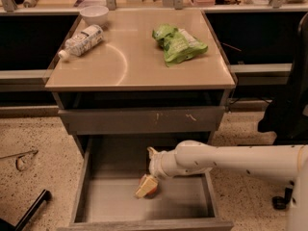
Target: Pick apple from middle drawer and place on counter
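Inside the middle drawer (110, 202), the gripper (145, 188) partly hides the apple (153, 185).

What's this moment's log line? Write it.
phase: pick | end effector: in middle drawer, at apple | apple: not on counter

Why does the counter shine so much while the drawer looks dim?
Camera view: the glossy counter shows a pale curved glare beside the bottle; the open drawer lies lower, its back in shadow; the tool, at the apple, looks dull down there.
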Robot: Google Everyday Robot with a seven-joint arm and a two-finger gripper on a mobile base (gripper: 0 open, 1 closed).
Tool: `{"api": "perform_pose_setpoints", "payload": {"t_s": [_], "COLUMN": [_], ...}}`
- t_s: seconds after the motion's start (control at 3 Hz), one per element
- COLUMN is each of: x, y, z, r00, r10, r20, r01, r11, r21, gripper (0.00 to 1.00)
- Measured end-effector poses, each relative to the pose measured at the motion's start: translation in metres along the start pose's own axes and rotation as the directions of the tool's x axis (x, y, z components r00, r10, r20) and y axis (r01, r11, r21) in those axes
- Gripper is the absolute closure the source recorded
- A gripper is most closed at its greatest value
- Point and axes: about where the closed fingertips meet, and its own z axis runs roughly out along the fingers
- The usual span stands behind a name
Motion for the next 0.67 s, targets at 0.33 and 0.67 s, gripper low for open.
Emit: {"api": "perform_pose_setpoints", "payload": {"t_s": [0.33, 0.67], "x": [0.0012, 0.0027], "y": [-0.0137, -0.013], "z": [0.0096, 0.0114], "r00": [1.0, 1.0], "r10": [0.013, 0.015], "r20": [0.021, 0.022], "r01": [-0.014, -0.017], "r11": [0.9981, 0.9982], "r21": [0.059, 0.058], "gripper": [0.0, 0.0]}}
